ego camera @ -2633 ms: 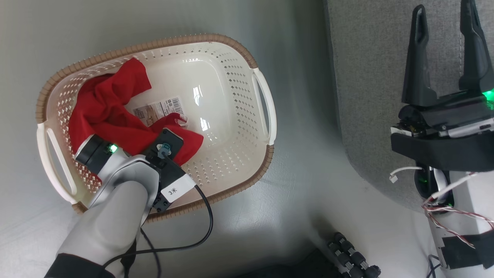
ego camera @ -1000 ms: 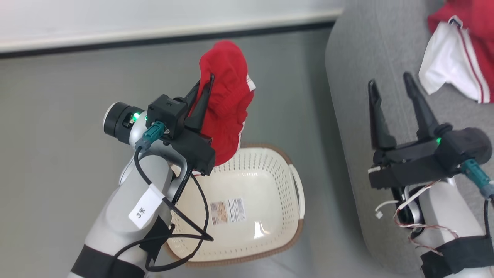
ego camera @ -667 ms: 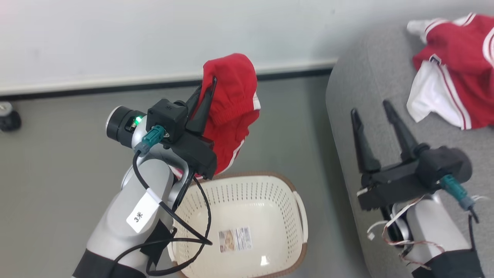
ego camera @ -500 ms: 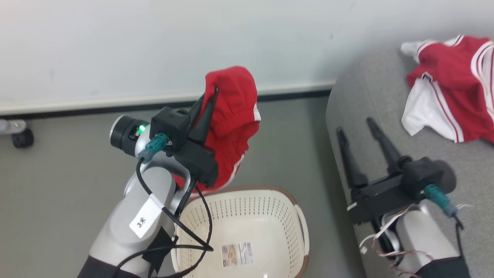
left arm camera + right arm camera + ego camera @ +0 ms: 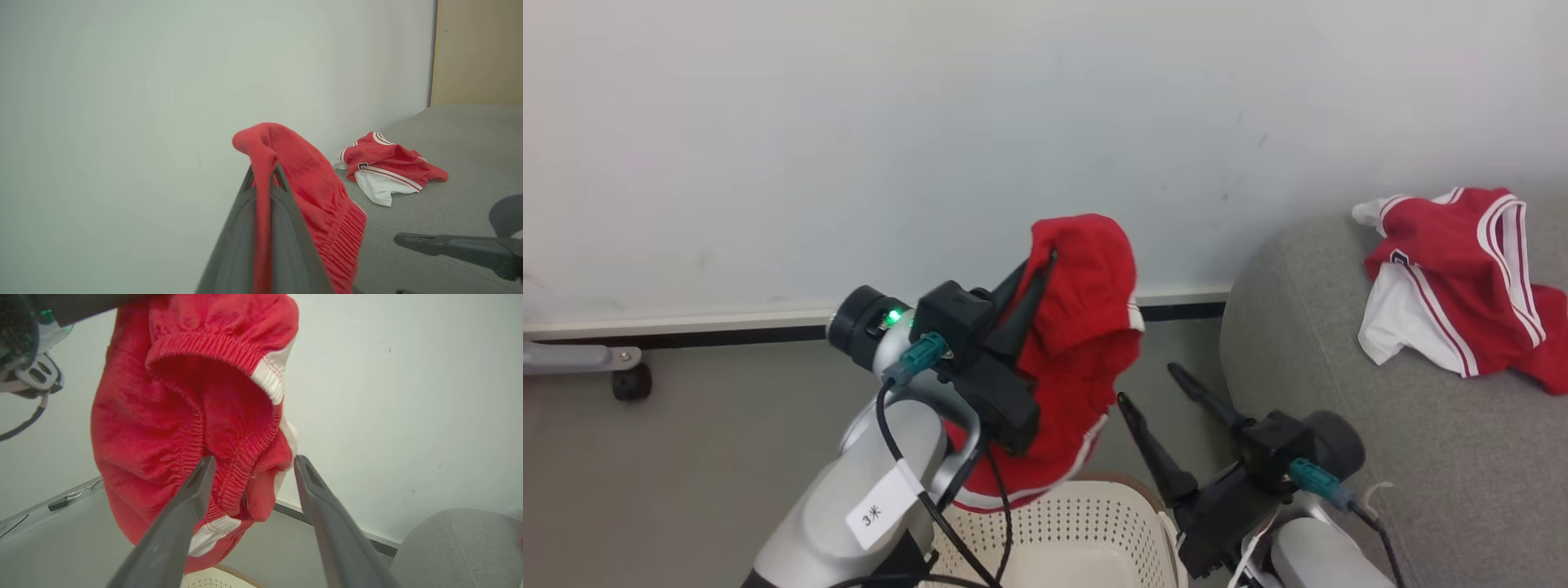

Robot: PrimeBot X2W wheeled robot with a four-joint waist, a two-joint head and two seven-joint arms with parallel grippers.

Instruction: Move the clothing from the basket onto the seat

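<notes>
My left gripper is shut on a red garment with white trim, held up in the air above the cream basket, whose top edge shows at the bottom of the head view. In the left wrist view the cloth drapes over the shut fingertips. My right gripper is open just right of the hanging cloth; in its wrist view the fingers straddle the elastic waistband. A second red and white garment lies on the grey seat.
A pale wall with a dark baseboard stands close behind. A caster wheel on a metal leg sits on the floor at the left. A beige panel rises behind the sofa.
My left gripper lifted the red garment out of the basket and holds it high. The head camera tilted up. My right gripper came left, off the sofa, up to the hanging cloth.
</notes>
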